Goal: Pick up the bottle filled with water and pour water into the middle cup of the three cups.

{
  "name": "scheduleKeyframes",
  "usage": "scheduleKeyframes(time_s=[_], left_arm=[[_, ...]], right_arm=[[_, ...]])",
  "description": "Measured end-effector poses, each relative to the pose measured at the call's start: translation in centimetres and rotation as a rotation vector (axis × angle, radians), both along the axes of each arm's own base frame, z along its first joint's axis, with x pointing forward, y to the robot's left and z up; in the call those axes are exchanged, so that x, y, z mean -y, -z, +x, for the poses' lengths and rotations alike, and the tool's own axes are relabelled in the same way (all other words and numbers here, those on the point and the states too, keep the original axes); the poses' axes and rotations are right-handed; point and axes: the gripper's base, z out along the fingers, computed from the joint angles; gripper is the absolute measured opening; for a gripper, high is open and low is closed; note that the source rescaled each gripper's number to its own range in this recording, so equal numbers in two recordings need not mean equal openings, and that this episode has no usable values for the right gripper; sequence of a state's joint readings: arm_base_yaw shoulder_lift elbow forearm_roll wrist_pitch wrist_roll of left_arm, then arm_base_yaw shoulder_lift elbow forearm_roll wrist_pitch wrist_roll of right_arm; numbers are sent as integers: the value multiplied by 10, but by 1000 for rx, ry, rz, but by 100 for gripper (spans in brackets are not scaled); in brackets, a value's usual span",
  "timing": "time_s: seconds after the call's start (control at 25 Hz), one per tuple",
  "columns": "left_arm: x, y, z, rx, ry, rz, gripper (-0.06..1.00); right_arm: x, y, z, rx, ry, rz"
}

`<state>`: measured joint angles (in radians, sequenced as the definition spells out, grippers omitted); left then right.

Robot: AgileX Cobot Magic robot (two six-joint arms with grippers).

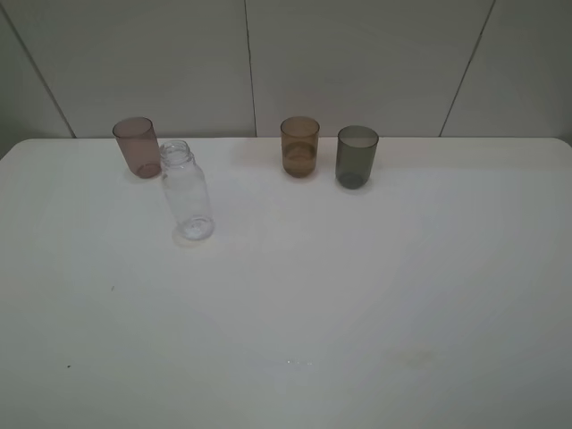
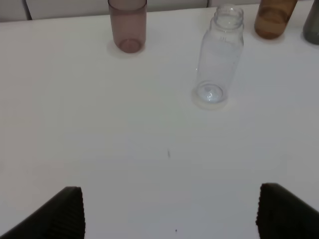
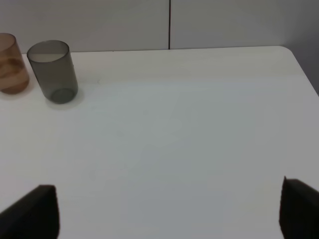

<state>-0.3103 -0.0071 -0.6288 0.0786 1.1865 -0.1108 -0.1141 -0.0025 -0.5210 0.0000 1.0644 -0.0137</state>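
Bottle and pincers stand well apart on the white table (image 1: 357, 295), with bare tabletop between them. Nearest the cameras, the left pincer (image 2: 169, 214) shows only its two dark fingertips (image 2: 65, 211) at the lower corners of the left wrist view, spread wide with nothing between them; the right pincer (image 3: 169, 211) likewise shows two dark fingertips (image 3: 37, 211) set far apart and holding nothing. Neither pincer appears in the exterior high view. Ahead of the left pincer, across a stretch of table, stands the bottle (image 1: 187, 192), clear, uncapped and upright, with rounded shoulders and a wide threaded neck; whether it holds water cannot be told. It sits left of the table's middle, nearer the front than the cups, and lies slightly toward the right fingertip's side of the left pincer's opening. Just behind it and to its left stands the pinkish-brown cup (image 1: 137, 147), close to the bottle's neck in the high view, though the left wrist view shows a gap between them. Farther right, near the back edge of the table, the amber-orange middle cup (image 1: 299, 147) stands upright, with a darker band low inside. The dark grey cup (image 1: 357, 156) stands just beside it on the right, apart from it, and is the cup nearest the right pincer.
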Motion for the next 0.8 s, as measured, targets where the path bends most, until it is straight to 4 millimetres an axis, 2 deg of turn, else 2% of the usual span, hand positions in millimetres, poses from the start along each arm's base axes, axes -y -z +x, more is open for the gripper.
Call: scheduleKeyframes(time_s=[0.2,0.8], left_arm=[[5,20,14,-32,5,17,56],[7,23,20,1,-1,21,56]], right_arm=[[0,0,0,0,0,0],[0,0,0,0,0,0]])
